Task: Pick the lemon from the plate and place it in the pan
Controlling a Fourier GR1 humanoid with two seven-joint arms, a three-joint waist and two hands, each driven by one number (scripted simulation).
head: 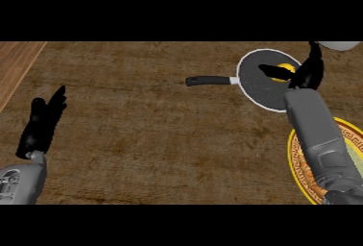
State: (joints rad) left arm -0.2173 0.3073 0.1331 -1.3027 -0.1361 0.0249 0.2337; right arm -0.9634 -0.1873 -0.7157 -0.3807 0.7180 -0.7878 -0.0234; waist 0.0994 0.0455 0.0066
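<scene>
The yellow lemon (285, 67) shows over the dark inside of the pan (257, 89) at the upper right. The pan has a white rim and a black handle (207, 80) pointing left. My right hand (306, 73) is over the pan's right side, its fingers stretched upward and its thumb spread to the left across the front of the lemon. The hand hides part of the lemon, and I cannot tell whether they touch. The plate (294, 158), with a yellow rim and an orange pattern, lies at the lower right, partly under my right forearm. My left hand (42, 126) rests open at the left, fingers up.
A white rounded object (342, 45) is cut off at the top right corner, just beyond the pan. A lighter wooden strip (16, 62) runs along the counter's left edge. Brown countertop (156, 134) spreads between the two arms.
</scene>
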